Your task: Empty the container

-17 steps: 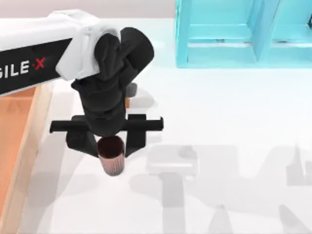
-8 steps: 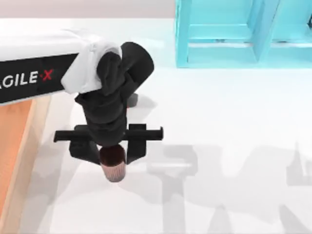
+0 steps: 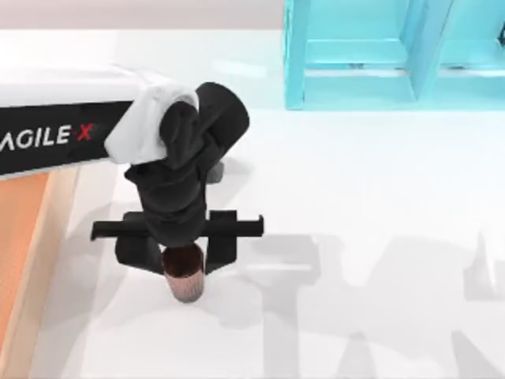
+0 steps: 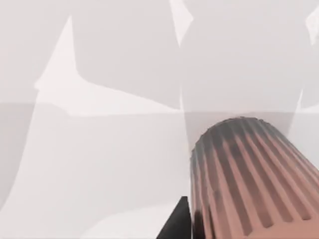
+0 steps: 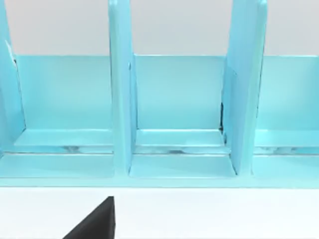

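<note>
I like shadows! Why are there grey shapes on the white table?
Top view: those are soft grey shadows on the white table, beside the left gripper holding the small brown ribbed cup. Left wrist view: sharper, angular shadows lie behind the cup.

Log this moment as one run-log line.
left pincer: shut on brown ribbed cup | position: over white table, outside wooden container | turquoise shelf unit: far side

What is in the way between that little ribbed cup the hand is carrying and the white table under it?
Nothing visible. The left hand holds the ribbed cup upright over bare white table, out to the right of the wooden container. The turquoise shelf stands well away at the back.
</note>
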